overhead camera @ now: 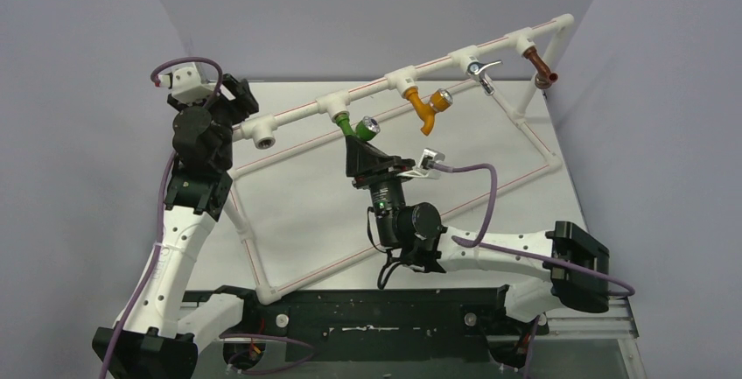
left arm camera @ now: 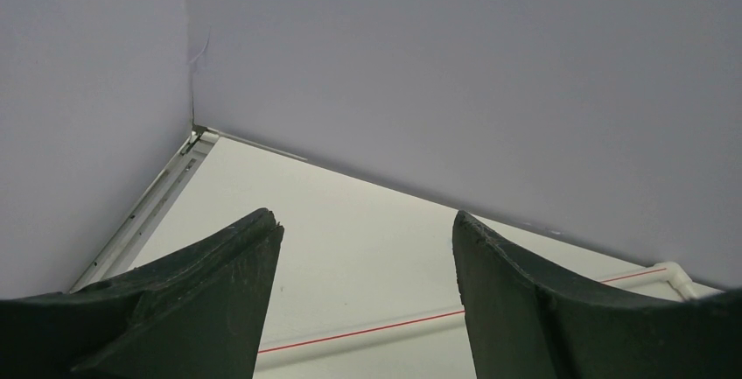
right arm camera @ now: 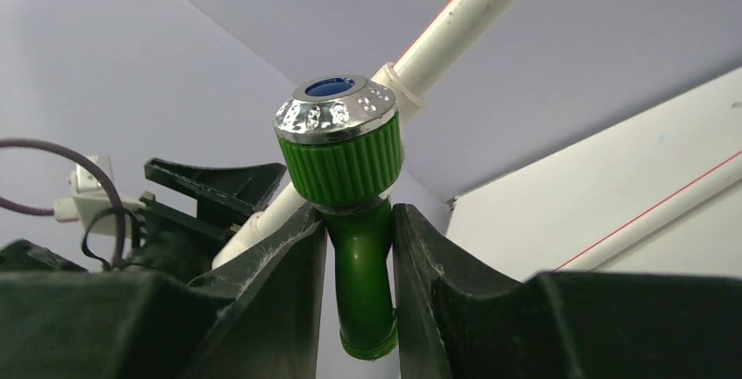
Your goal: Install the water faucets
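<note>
Green faucet (right arm camera: 346, 160) spout clamped in my right pincer (right arm camera: 359, 221), at the pipe tee (overhead camera: 335, 104). Risk: cross-threading if I twist off-axis; spout may slip. Left pincer (left arm camera: 367, 239) spread, empty.

The space is closed in by plain lavender-grey walls: a back wall (overhead camera: 367, 11), a left wall (overhead camera: 61, 134) and a right wall (overhead camera: 674, 151). In the left wrist view a vertical seam (left arm camera: 191, 64) is seen where two walls meet in a corner. A white, matt table (overhead camera: 297, 221) is set up against the walls. A pale metal rail (left arm camera: 140, 217) is fitted along its edge at the foot of one wall. Everything is lit softly and evenly, and only faint shadows are cast.
</note>
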Tool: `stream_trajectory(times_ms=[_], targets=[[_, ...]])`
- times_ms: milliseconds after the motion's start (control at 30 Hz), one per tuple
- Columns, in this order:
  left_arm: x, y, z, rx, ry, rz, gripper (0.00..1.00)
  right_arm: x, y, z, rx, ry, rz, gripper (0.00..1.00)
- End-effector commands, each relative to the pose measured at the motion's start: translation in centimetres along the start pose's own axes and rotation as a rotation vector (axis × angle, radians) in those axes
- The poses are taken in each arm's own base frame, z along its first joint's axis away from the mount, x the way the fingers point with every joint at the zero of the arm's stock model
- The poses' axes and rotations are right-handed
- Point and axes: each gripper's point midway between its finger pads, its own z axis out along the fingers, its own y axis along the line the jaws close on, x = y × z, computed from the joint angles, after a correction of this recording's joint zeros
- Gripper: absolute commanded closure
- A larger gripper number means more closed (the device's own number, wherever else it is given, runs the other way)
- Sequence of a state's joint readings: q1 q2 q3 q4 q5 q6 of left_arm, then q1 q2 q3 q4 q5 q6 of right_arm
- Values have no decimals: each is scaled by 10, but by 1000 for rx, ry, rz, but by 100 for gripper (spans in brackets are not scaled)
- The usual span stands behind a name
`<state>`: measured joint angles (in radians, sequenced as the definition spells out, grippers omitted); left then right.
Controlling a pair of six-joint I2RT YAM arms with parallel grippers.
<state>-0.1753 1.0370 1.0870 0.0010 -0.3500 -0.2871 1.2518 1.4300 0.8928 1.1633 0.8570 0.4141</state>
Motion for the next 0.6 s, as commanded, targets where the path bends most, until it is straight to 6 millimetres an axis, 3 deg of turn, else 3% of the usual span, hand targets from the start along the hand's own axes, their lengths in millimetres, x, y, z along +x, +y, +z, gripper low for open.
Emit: stream_trajectory(times_ms=[0, 433, 567], targets=[[112, 35, -16, -70, 367, 151, 31, -40, -5, 3, 148, -93, 432, 100], [112, 35, -16, -71, 368, 151, 31, -20, -5, 10, 267, 25, 781, 100], [113, 35, -16, -70, 369, 151, 31, -23, 2, 10, 259, 41, 785, 100]])
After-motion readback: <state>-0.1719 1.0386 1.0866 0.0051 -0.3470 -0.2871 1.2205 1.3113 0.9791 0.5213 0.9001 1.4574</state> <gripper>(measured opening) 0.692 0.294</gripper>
